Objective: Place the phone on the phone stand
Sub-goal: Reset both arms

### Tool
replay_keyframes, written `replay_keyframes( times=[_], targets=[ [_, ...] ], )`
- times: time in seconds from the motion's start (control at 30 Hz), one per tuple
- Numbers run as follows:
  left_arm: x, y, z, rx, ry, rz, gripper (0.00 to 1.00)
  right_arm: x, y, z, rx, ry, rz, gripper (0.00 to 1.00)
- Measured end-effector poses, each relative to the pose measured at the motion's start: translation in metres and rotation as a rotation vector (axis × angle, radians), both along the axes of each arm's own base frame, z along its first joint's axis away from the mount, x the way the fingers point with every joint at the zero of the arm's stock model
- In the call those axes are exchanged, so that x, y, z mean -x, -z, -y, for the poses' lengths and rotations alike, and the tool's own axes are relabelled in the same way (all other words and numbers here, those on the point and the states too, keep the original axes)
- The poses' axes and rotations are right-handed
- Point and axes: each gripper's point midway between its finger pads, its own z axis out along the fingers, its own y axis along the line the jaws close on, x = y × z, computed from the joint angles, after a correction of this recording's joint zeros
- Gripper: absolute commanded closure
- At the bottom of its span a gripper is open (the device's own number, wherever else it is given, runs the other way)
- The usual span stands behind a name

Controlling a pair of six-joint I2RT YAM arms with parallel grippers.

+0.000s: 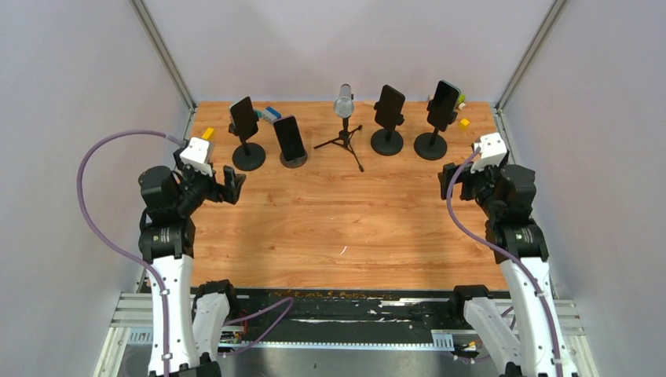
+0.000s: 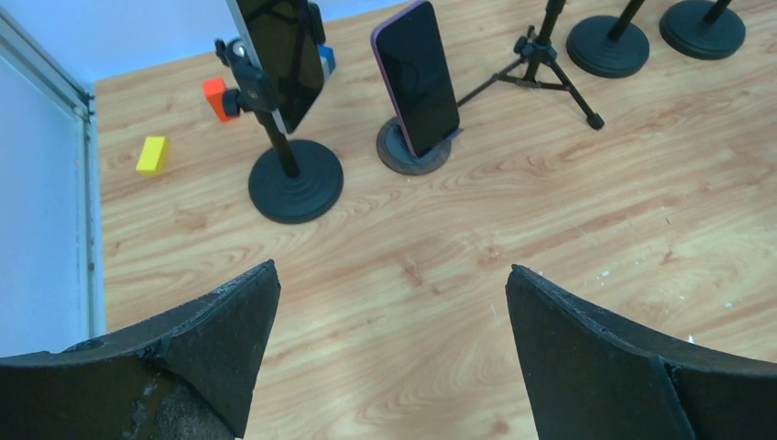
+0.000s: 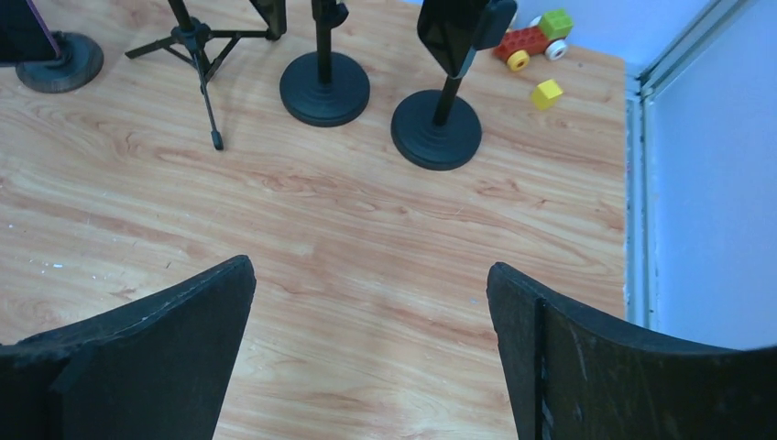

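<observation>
So, four phones are lined up at the far end of the light wooden tabletop [image 1: 330, 228], and every one of them is already sitting in a holder.

Going left to right:
- A black slab phone [image 1: 244, 118] is clamped upright on a black pole stand with a round base [image 1: 249, 156].
- Just beside it, a purple-edged black phone [image 1: 290, 138] leans back in a low grey disc-shaped stand [image 1: 294, 160], with its bottom edge down in the cradle.
- A silver microphone on a black tripod [image 1: 344, 104] stands in the middle.
- A third black phone [image 1: 390, 105] is clipped on a second black round-base pole stand [image 1: 386, 142].
- A fourth black phone [image 1: 444, 102] sits tilted on the rightmost black round-base pole stand [image 1: 430, 146].

There are loose bits too. A small yellow block [image 2: 152, 154] and an orange block [image 2: 216, 97] lie behind the leftmost stand. In the far right corner there's a red, green and yellow toy brick car [image 3: 531, 37] with a yellow cube [image 3: 547, 92] just in front of it.

The left gripper [image 2: 392, 275] hangs over bare wood on the left side, near the first two stands but apart from them. Its black fingers [image 2: 220, 339] are spread wide with nothing between them. The right gripper [image 3: 368, 270] is the same on the right side: jaws spread wide, only tabletop in the gap, not touching any stand.
</observation>
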Motion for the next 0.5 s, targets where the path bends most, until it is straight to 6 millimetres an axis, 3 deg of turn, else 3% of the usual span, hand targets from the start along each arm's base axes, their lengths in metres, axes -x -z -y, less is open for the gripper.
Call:
replay_keyframes(
  times=[0.37, 0.5],
  targets=[
    [0.037, 0.029, 0.005, -0.017, -0.01, -0.057, 0.0, 0.029, -0.006, 0.012, 0.026, 0.052, 0.091, 0.0],
    [0.045, 0.024, 0.004, -0.027, -0.025, -0.015, 0.0, 0.039, -0.009, 0.018, 0.038, 0.083, 0.133, 0.0]
  ],
)
